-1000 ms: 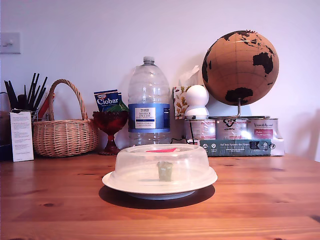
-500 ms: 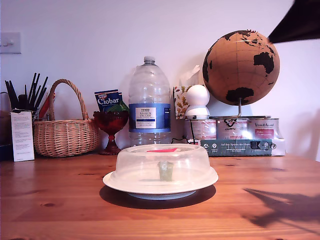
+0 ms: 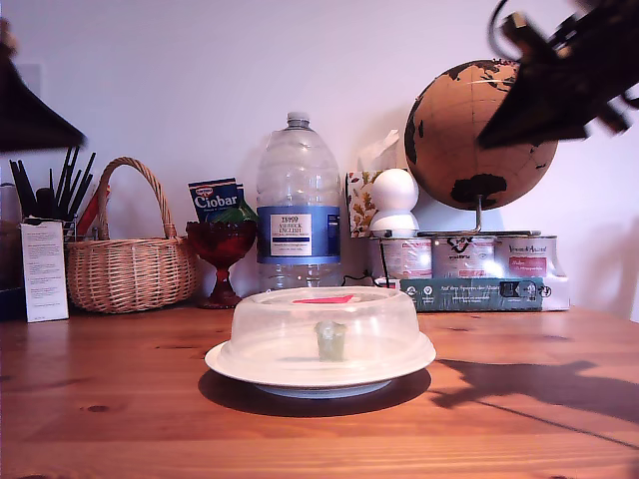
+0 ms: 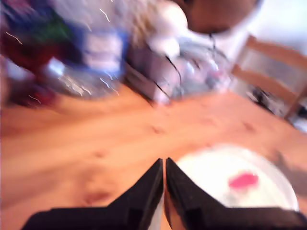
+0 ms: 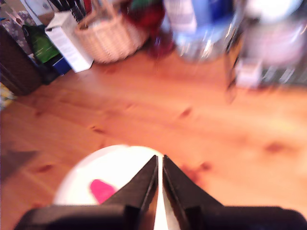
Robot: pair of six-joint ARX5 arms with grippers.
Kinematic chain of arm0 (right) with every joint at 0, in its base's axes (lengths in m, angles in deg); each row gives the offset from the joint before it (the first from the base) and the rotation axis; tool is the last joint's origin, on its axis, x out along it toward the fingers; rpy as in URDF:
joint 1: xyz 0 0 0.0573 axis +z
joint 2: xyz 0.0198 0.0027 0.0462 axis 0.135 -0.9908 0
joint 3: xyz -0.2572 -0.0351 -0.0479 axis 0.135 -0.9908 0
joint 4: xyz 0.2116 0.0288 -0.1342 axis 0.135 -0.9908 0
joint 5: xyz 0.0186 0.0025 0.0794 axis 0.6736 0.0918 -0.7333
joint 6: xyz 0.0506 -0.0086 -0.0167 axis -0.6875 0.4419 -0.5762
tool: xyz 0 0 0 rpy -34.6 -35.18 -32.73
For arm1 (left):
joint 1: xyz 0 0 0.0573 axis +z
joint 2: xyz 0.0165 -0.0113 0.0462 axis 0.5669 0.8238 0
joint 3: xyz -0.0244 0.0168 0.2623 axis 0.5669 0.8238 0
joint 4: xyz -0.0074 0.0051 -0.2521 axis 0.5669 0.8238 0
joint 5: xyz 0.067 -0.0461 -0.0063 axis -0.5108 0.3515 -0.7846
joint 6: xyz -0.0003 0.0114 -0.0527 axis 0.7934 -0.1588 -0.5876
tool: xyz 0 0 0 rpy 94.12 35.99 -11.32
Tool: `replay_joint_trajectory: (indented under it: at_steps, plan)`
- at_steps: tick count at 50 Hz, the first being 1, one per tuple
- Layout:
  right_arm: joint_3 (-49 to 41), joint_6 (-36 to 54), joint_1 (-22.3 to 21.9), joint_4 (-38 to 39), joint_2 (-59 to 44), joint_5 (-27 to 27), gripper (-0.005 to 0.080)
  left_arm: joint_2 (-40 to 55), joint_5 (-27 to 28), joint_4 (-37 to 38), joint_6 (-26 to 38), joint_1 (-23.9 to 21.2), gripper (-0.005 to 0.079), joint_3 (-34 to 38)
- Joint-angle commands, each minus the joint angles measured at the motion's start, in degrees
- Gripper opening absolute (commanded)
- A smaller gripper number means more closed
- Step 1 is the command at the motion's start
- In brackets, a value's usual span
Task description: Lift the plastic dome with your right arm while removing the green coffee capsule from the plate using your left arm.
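Observation:
The plastic dome with its red tab sits over the white plate in the middle of the wooden table. The green coffee capsule stands upright under it, seen through the plastic. My first gripper is shut and empty, in the air beside the dome; its arm shows at the exterior view's upper left. My second gripper is shut and empty, above the dome's edge. Its blurred arm hangs at the exterior view's upper right, in front of the globe.
Along the back wall stand a wicker basket, a red goblet, a large water bottle, a globe and flat boxes. Bare wooden table lies on both sides of the plate.
The arm at the exterior view's right has come further down and leftward from the upper corner. A second arm has appeared at the exterior view's upper left. Dome, plate and capsule have not moved.

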Motion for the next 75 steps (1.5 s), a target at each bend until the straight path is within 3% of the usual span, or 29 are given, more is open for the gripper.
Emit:
replay_joint_trajectory:
  at_steps: [1, 16, 33, 43, 54, 75]
  plan:
    - [2.5, -1.2, 1.2, -1.9, -1.6, -0.7, -0.0012, 2.4, 1.6, -0.3, 1.7, -1.0, -0.0019, -0.6]
    - [11.9, -7.8, 5.4, -11.8, -5.6, -0.6, -0.0012, 9.7, 3.1, 0.2, 6.3, -7.2, -0.0019, -5.3]
    - [19.0, -13.6, 10.0, -21.1, -11.4, -0.1, 0.0009, 11.0, 4.4, 0.4, 11.7, -12.4, -0.0019, -5.9]
    - [23.1, -14.8, 11.5, -27.0, -15.6, 0.5, 0.0167, 11.0, 5.6, 0.7, 12.8, -14.0, -0.0019, -5.9]
    - [23.9, -16.9, 11.9, -29.0, -18.8, 0.5, 0.0268, 11.0, 5.6, 0.6, 13.2, -14.8, -0.0019, -5.9]
    - [23.9, -18.4, 13.0, -32.3, -22.8, 0.0, 0.0284, 11.0, 5.6, 0.6, 13.1, -14.9, -0.0019, -5.9]
